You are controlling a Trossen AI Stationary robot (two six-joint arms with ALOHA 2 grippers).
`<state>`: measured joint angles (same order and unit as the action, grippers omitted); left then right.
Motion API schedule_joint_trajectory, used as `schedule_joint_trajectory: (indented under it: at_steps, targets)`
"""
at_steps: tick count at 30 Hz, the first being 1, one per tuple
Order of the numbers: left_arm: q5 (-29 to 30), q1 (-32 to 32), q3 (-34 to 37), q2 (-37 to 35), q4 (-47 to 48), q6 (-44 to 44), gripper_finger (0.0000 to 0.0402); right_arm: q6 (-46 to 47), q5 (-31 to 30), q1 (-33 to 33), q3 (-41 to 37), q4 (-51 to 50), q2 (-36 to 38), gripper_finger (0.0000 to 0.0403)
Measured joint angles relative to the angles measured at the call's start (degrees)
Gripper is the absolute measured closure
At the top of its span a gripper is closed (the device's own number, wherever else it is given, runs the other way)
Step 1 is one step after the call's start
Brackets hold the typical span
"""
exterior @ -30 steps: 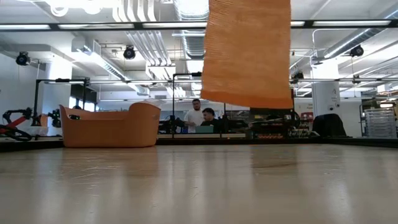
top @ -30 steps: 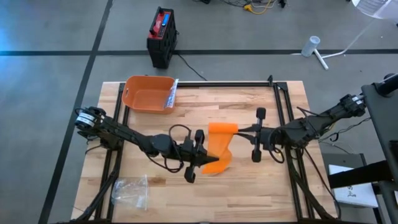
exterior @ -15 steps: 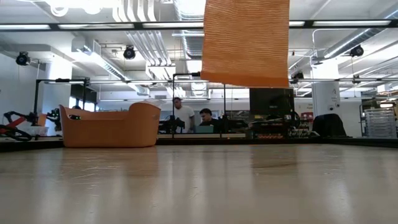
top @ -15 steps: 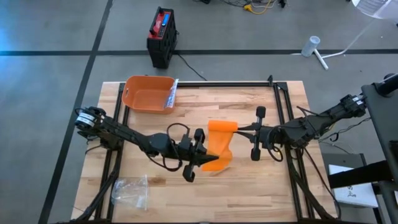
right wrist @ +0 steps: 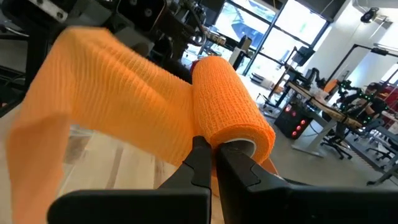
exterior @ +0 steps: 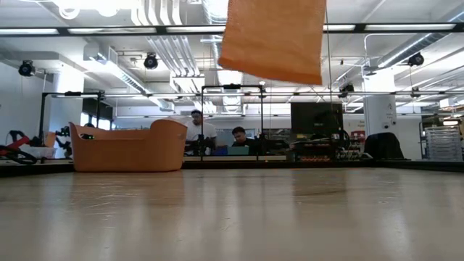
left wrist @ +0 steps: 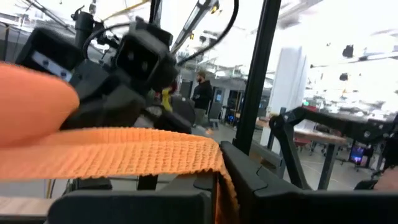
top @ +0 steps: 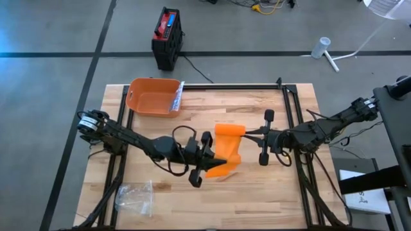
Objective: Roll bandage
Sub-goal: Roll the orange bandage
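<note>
The orange bandage is partly rolled. Its roll (top: pixel 229 131) hangs over the middle of the table, and a wide loose strip (top: pixel 225 154) runs from it toward the near edge. My right gripper (top: pixel 247 133) comes in from the right and is shut on the roll's end. My left gripper (top: pixel 212 165) comes in from the left and is shut on the strip partway along, its free end hanging below. In the low view the strip (exterior: pixel 274 36) hangs high above the tabletop. In the left wrist view the strip (left wrist: pixel 124 155) lies flat across my fingers. My left gripper pinches the strip flat short of its free end between its two fingers, which lie across the strip. The fingers come from the table's left and slant a little upward. The strip runs on to the roll, clear of the table. My right gripper is shut on the end of the roll at the rim of its white core (right wrist: pixel 241 147). It comes level from the table's right, its fingers (right wrist: pixel 200 158) in line with the roll's axis. The roll (right wrist: pixel 229 106) lies level and is lifted clear of the table.
An orange basket (top: pixel 153 96) stands at the far left with a packet on its right rim (top: pixel 178 96). A clear plastic bag (top: pixel 135 196) lies at the near left corner. Black frame rails (top: pixel 292 109) border the table. People stand in the room behind.
My left gripper has tipped its fingers a little upward. The strip's free end has risen with it. In the low view its lower edge now hangs higher above the table and still slants. The roll and my right gripper have kept still.
</note>
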<state>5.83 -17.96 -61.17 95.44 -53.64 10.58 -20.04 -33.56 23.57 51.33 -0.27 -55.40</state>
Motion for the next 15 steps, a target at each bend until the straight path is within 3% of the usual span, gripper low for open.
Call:
schedule_joint_trajectory:
  at_steps: [7, 15]
  targets:
    - [0.1, 0.0, 0.0, 0.0, -3.2, 1.3, 0.0393, 0.7, 0.0, 0.0, 0.0, -0.9, 0.0, 0.0403]
    - [0.0, 0.4, 0.0, 0.0, -3.8, 4.9, 0.0346, 0.9, -0.6, 0.0, 0.0, -0.9, 0.0, 0.0403]
